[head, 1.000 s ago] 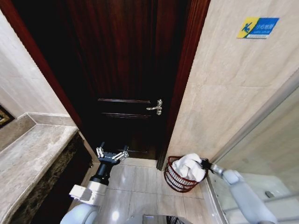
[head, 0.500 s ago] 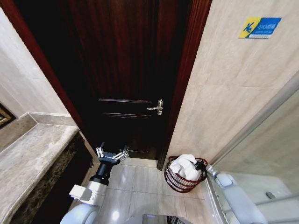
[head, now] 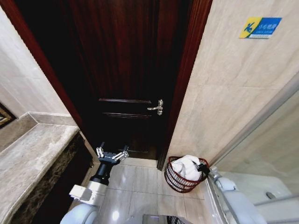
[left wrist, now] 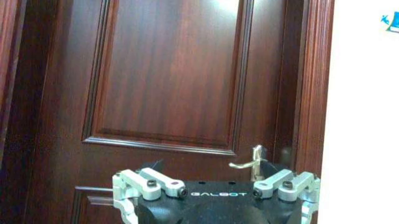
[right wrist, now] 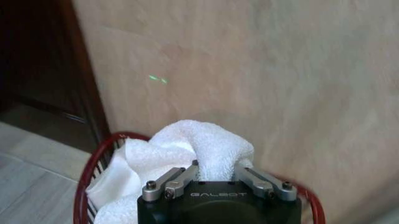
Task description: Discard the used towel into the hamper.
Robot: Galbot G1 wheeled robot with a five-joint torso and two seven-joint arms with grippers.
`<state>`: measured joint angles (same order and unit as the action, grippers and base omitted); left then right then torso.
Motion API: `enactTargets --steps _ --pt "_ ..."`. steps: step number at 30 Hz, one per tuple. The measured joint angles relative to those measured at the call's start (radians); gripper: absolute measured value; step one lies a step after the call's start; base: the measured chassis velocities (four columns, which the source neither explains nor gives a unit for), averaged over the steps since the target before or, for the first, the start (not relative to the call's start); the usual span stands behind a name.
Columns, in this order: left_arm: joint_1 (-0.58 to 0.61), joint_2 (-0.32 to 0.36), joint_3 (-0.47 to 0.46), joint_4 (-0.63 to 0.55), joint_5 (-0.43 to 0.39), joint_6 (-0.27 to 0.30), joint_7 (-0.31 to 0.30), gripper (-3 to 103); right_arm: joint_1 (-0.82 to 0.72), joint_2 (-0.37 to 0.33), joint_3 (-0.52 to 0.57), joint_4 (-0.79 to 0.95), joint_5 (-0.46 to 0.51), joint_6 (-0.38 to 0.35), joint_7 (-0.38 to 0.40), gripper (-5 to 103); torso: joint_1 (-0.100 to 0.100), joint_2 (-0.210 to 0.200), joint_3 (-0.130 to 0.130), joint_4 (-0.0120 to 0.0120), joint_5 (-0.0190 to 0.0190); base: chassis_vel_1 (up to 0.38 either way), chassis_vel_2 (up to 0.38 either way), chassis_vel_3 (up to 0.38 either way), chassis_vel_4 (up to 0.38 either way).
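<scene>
**Towel in the hamper, right gripper at the rim**

Left to right in the head view. My left gripper (head: 112, 155) is parked at about 7 o'clock of the scene, held out over the floor tiles (head: 140, 186) in front of the dark wooden door (head: 126, 70); its jaws stand wide apart and hold nothing, as the left wrist view confirms, where the door handle (left wrist: 249, 163) shows between the spread fingers (left wrist: 153, 182). At about 5 o'clock stands the hamper (head: 174, 179), on the floor in the corner between the door frame and the tiled wall (head: 233, 102). The white towel (head: 186, 167) lies heaped inside it, its crown rising above the rolled rim. My right gripper (head: 204, 170) sits at the hamper's 3 o'clock edge, just over the rim, against the towel.

In the right wrist view the fingers (right wrist: 171, 183) of that gripper reach toward the towel's top fold; whether they are pinching cloth or have let go, I cannot tell.

Progress, as I judge it: the towel is delivered; what remains is a confirmed release and lifting the arm clear.

Orientation: the hamper stands upright, mouth up, its long axis vertical. The towel is a bunched mound with no clear long axis, its highest fold toward the wall side.
</scene>
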<state>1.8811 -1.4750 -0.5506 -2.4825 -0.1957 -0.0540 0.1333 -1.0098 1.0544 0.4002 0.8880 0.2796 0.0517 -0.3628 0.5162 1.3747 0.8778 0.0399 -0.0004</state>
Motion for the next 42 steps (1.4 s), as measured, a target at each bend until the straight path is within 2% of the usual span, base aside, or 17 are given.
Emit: enactTargets --steps 6,11,13,14,20,28,42 --pt "0.000 0.000 0.000 0.000 0.000 0.000 0.000 100 0.028 0.023 -0.008 -0.062 0.022 -0.045 0.006 11 0.000 0.000 0.000 -0.0001 0.0001 0.000 0.000 0.000 0.000" --pt "0.000 0.000 0.000 0.000 0.000 0.000 0.000 100 0.098 0.061 -0.015 -0.190 0.014 -0.029 -0.009 11 0.000 0.000 0.000 -0.0004 0.0006 0.000 0.000 0.000 0.000" --pt "0.000 0.000 0.000 0.000 0.000 0.000 0.000 100 0.155 0.083 -0.004 -0.279 0.016 -0.021 -0.005 11 0.000 0.000 0.000 0.0008 0.0007 0.000 0.000 0.000 0.000" --pt "0.000 0.000 0.000 0.000 0.000 0.000 0.000 100 0.169 0.088 -0.003 -0.303 0.021 -0.023 -0.003 11 0.000 0.000 0.000 0.0004 -0.0005 0.000 0.000 0.000 0.000" --pt "0.000 0.000 0.000 0.000 0.000 0.000 0.000 100 0.209 0.132 -0.010 -0.367 0.012 -0.017 0.026 11 0.000 0.000 0.000 -0.0001 0.0002 0.000 0.000 0.000 0.000" --pt "0.000 0.000 0.000 0.000 0.000 0.000 0.000 100 0.198 0.186 0.004 -0.399 0.002 0.057 0.082 11 0.000 0.000 0.000 -0.0001 0.0002 0.000 0.000 0.000 0.000" --pt "0.000 0.000 0.000 0.000 0.000 0.000 0.000 100 0.162 0.205 0.012 -0.375 0.000 0.028 0.084 11 0.000 0.000 0.000 -0.0002 0.0004 0.000 0.000 0.000 0.000"
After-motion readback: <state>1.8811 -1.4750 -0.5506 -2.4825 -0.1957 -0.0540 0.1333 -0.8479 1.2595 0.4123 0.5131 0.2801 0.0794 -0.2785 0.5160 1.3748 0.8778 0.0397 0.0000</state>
